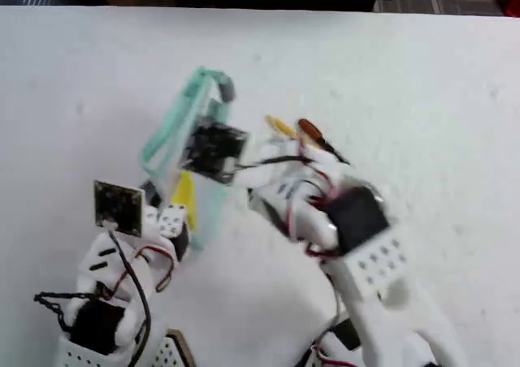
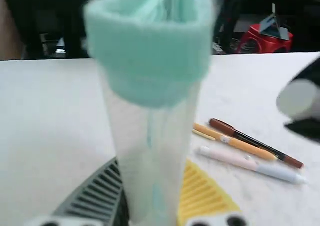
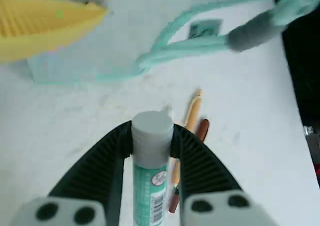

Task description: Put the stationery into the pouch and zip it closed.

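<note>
Far left, the left gripper [image 2: 150, 202] is clamped on the near end of the mint pouch [image 2: 150, 81], one grey finger and one yellow. The pouch stands up off the white table [image 1: 406, 75], its cord loop at the far end. Just right of it, the right gripper [image 3: 152, 135] has its black fingers pinched around a glue stick [image 3: 149, 191] (grey cap, green label), held over the table right next to the pouch. Further right, three pens lie together on the table: an orange pen [image 2: 235, 142], a brown pen [image 2: 225, 127] and a pale pink pen [image 2: 250, 164].
</note>
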`<move>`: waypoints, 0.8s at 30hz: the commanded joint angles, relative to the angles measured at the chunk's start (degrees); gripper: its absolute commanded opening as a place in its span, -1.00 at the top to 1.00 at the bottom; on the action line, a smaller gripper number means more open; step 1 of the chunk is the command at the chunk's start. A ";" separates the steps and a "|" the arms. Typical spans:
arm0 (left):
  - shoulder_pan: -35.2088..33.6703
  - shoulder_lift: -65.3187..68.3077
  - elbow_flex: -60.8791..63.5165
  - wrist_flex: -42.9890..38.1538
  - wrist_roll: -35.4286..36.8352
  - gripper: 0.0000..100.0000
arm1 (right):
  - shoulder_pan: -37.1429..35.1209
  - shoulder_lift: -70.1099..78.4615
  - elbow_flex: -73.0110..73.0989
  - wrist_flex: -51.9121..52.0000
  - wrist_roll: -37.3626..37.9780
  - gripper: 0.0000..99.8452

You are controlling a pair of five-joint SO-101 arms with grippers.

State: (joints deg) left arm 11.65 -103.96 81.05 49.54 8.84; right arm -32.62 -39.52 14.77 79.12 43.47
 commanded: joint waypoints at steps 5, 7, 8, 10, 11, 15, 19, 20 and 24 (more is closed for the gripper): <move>8.66 -0.75 -2.46 0.53 -5.10 0.95 | 11.38 -14.02 -2.90 -1.19 -6.95 0.97; 9.98 -0.75 -1.32 0.35 -6.07 0.95 | 12.18 -15.96 -2.90 -1.45 -9.41 0.97; 10.59 -0.75 -0.88 0.35 -6.42 0.95 | 12.18 -16.75 -2.90 -1.71 -10.81 0.97; 11.74 -0.75 0.00 0.53 -6.51 0.95 | 12.18 -18.24 -2.99 -2.95 -13.63 0.97; 12.18 -0.75 0.44 0.53 -6.51 0.95 | 12.18 -18.68 -2.99 -3.82 -15.03 0.97; 13.23 -0.75 1.41 0.62 -10.20 0.95 | 12.00 -19.56 -3.16 -7.52 -20.57 0.97; 13.32 -0.75 1.58 0.44 -9.85 0.95 | 6.20 -17.63 -9.49 -9.27 -24.26 0.97; 13.32 -0.75 1.58 0.44 -9.23 0.95 | 4.00 -16.66 -11.78 -9.27 -24.70 0.97; 13.41 -0.75 1.58 0.35 -8.97 0.95 | -4.00 -11.65 -20.22 -9.36 -24.88 0.97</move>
State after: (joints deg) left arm 24.22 -103.96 83.08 50.24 -0.75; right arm -32.00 -54.90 1.14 71.38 19.21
